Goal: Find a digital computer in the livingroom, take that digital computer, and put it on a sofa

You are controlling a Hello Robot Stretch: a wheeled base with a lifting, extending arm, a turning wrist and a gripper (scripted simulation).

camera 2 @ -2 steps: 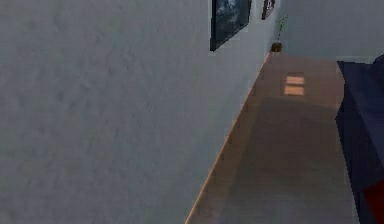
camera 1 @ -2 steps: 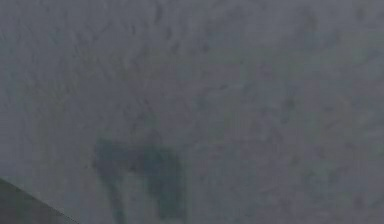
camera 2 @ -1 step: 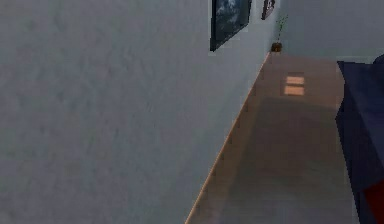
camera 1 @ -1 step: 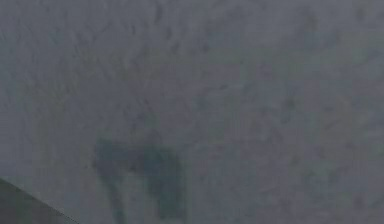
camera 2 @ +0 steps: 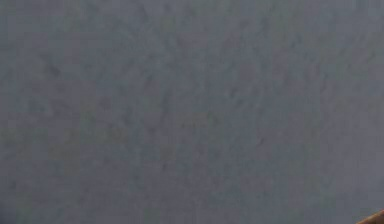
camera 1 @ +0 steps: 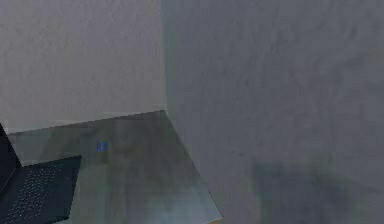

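In the forward view I see the laptop point(camera 1: 38, 188) at the bottom left, partly cut by the edge. It is open, with its dark keyboard facing up and its screen rising at the far left, and it seems to lie on a grey table top. A small blue thing point(camera 1: 101, 148) sits on the table top near it, apart from it. A wall point(camera 1: 280, 90) juts out on the right. The arm side view faces a plain grey wall point(camera 2: 190, 110). I cannot tell the state of the gripper's fingers.
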